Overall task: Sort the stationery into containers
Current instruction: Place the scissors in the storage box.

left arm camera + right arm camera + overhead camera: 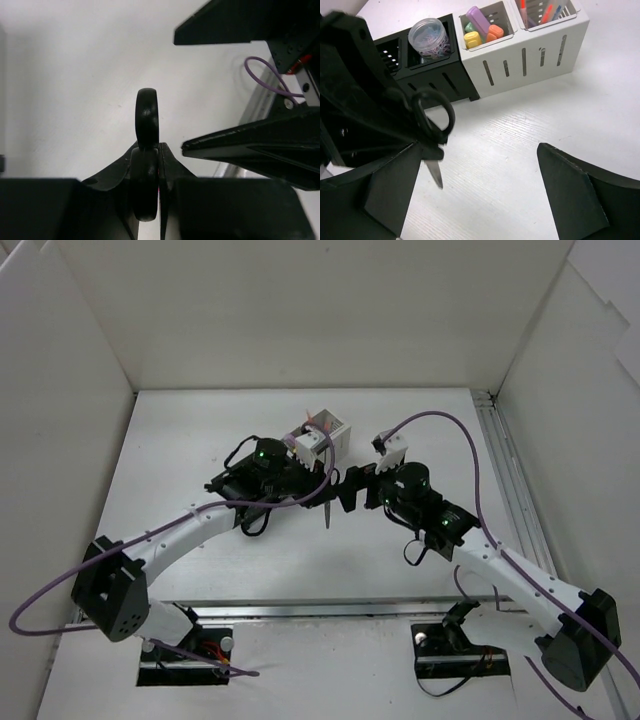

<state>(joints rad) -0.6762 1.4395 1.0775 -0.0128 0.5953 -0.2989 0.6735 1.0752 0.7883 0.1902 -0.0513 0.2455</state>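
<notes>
The left hand [148, 156] is clenched on the black-handled scissors [435, 174], its two fingers pressed against the lower handle loop while the other loop sticks out past the fingertips. The scissors hang in front of the organiser [520, 65], just off its black end, with the closed blade pointing away from the organiser and down toward the white tabletop [530, 125] (whether the tip touches the surface cannot be told).

The right hand [477, 150] is released, its jaws spread wide. One finger stands just beside the scissors' handle and the other well apart from it, and neither presses on the scissors. It faces the organiser from the same side as the scissors.

The organiser stands upright on the tabletop as a row of joined compartments, black ones at one end and white ones at the other. A clear round tub [429, 37] with coloured bits inside stands in the black compartment next to the white pair. The white compartment beside it holds small pastel pieces [481, 27], yellow, green, orange and lilac. The white compartment at the row's end holds pens [545, 11], of which only parts show.
</notes>
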